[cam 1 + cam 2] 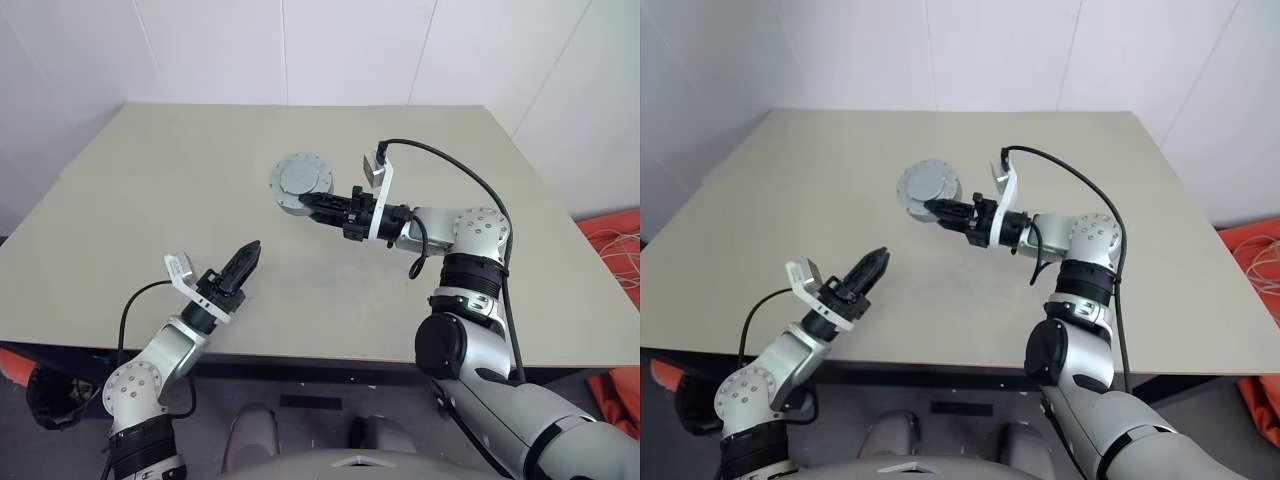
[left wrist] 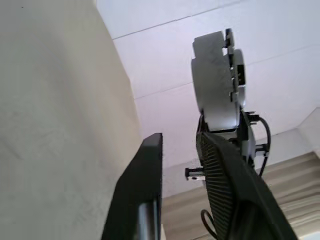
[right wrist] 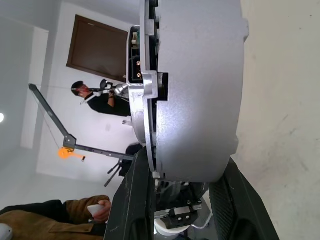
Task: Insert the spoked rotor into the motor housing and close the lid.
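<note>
right gripper (image 1: 312, 203): 2 fingers clamp the closed motor housing (image 1: 300, 183) across its thickness, lid (image 3: 142, 75) down, carrying it above the table (image 1: 150, 200) | left gripper (image 1: 243, 263): fingers slightly spread, holding nothing, near the front edge, out of the way | rotor: hidden, presumably inside

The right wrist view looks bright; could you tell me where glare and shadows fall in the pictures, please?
Right wrist view: the motor housing in the right end effector shows soft sheen, no harsh glare. Left eye view: even light on the table, only faint shadows there. Left wrist view: the left end effector is dark against a bright wall.
</note>
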Controlling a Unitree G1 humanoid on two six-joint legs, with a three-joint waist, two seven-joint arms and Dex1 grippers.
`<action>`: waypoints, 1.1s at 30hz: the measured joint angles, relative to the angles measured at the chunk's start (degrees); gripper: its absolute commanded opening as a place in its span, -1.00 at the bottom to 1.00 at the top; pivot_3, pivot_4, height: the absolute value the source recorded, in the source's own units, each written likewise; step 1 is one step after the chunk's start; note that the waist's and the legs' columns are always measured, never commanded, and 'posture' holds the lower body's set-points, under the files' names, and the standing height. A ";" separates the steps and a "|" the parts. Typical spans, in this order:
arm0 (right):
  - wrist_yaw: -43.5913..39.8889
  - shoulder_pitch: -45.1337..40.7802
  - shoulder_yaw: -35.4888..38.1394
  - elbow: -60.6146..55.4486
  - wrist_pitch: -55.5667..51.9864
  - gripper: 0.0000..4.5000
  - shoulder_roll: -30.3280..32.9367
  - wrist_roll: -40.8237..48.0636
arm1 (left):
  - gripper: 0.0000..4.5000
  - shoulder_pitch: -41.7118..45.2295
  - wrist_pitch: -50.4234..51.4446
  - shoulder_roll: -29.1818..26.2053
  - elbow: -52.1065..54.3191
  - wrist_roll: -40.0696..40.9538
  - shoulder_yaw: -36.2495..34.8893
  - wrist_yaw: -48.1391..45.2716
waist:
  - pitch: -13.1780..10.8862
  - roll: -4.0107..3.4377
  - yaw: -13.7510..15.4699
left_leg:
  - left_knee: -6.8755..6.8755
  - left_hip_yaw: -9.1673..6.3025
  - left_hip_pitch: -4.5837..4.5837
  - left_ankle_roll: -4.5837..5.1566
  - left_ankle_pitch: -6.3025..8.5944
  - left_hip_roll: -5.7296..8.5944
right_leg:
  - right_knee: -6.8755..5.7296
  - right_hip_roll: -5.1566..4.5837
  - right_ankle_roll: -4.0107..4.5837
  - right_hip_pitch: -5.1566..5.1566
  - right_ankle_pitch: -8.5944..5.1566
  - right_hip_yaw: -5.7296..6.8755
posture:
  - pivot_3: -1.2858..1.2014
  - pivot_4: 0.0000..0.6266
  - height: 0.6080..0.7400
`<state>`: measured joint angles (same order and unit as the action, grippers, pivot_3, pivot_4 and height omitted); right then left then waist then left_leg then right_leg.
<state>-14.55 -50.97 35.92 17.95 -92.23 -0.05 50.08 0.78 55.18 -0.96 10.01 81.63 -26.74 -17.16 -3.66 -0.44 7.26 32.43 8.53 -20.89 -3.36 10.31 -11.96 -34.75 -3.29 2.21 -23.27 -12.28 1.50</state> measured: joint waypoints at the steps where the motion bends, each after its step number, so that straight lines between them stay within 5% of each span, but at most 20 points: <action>1: 0.27 0.23 -0.16 -0.33 0.00 -0.30 0.17 0.53 | 0.22 -0.73 -0.01 -0.11 0.44 1.08 0.18 0.38 | 0.00 0.00 -0.07 | 0.00 0.00 0.01 0.00 0.00 0.01 | 0.00 0.00 -0.06 0.00 0.02 -0.01 | 0.03 -1.00 1.00; 7: 1.92 2.27 -1.58 -0.72 -0.01 -0.30 1.52 4.42 | 0.99 -2.03 -0.46 -1.45 1.79 5.68 2.29 1.61 | 0.00 0.00 -0.11 | 0.05 0.00 0.04 -0.03 -0.02 0.01 | -0.04 0.00 -0.40 0.02 0.05 -0.03 | 0.03 -1.00 1.00; 17: 5.63 7.19 -8.59 -0.71 0.00 -0.30 4.80 14.83 | 0.99 -1.84 -3.13 -2.81 1.12 8.16 5.13 2.66 | 0.01 0.01 -0.12 | 0.34 -0.01 0.03 -0.03 -0.02 -0.01 | -0.09 0.00 -0.72 0.09 0.15 -0.07 | 0.03 -1.00 1.00; 33: 22.62 13.40 -24.60 -1.31 5.21 -0.30 12.37 51.02 | 0.99 5.40 -5.35 -2.98 -5.03 7.86 9.50 0.82 | 0.05 0.06 -0.03 | 0.63 -0.05 0.22 -0.03 -0.02 0.02 | -0.14 -0.03 -1.06 0.46 0.19 -0.12 | 0.03 -1.00 1.00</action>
<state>8.07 -37.57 11.32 16.64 -87.02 12.32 101.10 6.18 49.83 -3.94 4.98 89.50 -17.24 -16.34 -3.61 -0.38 7.22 33.06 8.49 -20.67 -3.40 10.29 -11.94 -34.89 -3.32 1.15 -22.81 -12.09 1.38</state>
